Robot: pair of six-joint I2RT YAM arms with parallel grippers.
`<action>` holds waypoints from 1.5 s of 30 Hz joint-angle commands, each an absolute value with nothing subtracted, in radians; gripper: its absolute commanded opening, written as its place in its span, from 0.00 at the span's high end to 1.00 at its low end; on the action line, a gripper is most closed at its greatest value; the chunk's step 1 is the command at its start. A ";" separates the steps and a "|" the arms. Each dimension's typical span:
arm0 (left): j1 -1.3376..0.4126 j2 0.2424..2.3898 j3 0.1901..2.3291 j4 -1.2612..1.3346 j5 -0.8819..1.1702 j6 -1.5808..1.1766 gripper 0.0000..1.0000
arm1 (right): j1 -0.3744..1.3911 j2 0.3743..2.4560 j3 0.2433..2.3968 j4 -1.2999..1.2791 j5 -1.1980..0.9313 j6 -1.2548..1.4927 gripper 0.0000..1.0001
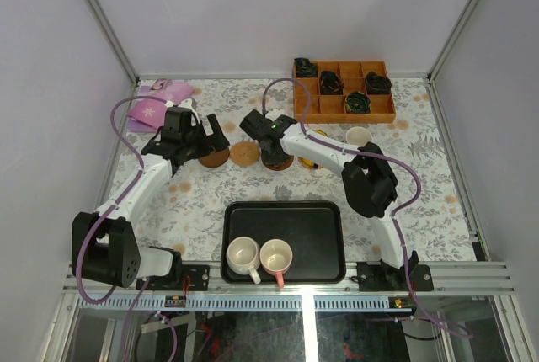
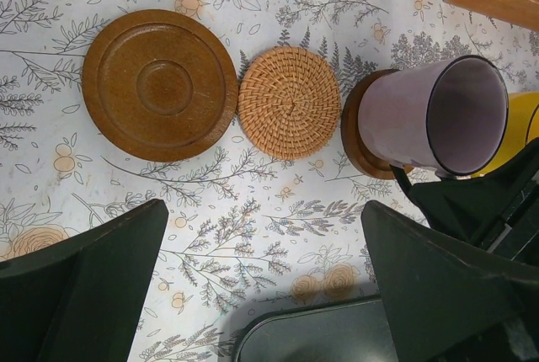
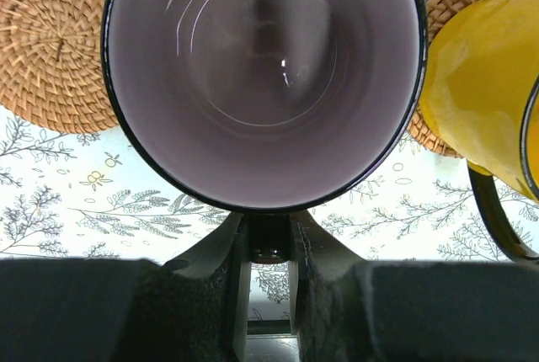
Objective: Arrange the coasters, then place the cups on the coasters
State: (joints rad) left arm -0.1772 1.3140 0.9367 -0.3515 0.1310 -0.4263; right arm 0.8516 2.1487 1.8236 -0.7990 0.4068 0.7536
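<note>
Left claw (image 1: 215, 136), seen from above, hangs spread over the flowered tablecloth (image 1: 202, 198), white walls (image 1: 50, 59) around. Left wrist view: the mauve cup (image 2: 429, 118) seems to rest on a dark wooden coaster (image 2: 358, 151), beside the woven coaster (image 2: 289, 103). Right wrist view: right claw (image 3: 269, 226) pinches its handle (image 3: 269, 248). Placing step, I judge; next, open gently and lift away.

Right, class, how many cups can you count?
5: cream cup and pink-handled cup in the tray; mauve cup in the right end effector; yellow cup beside it; white cup by the orange box.
</note>
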 commanded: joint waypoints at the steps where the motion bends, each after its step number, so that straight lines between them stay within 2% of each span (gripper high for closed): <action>1: -0.182 1.315 0.959 -0.330 0.128 -0.400 0.00 | 0.848 2.129 1.816 -0.767 0.401 0.796 1.00; 35: -0.182 1.295 0.937 -0.335 0.141 -0.406 0.00 | 0.849 2.084 1.709 -0.785 0.334 0.819 0.99; 37: -0.181 1.293 0.936 -0.334 0.141 -0.406 0.00 | 0.850 2.093 1.717 -0.788 0.326 0.814 0.94; 43: -0.182 1.288 0.932 -0.331 0.141 -0.409 0.00 | 0.853 2.095 1.723 -0.793 0.316 0.805 0.56; 45: -0.182 1.287 0.929 -0.329 0.142 -0.409 0.00 | 0.855 2.096 1.727 -0.799 0.320 0.801 0.49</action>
State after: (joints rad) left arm -0.1772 1.3117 0.9363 -0.3531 0.1322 -0.4171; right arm 0.8505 2.0991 1.7164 -0.7624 0.3439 0.8062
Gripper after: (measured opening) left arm 0.997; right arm 0.447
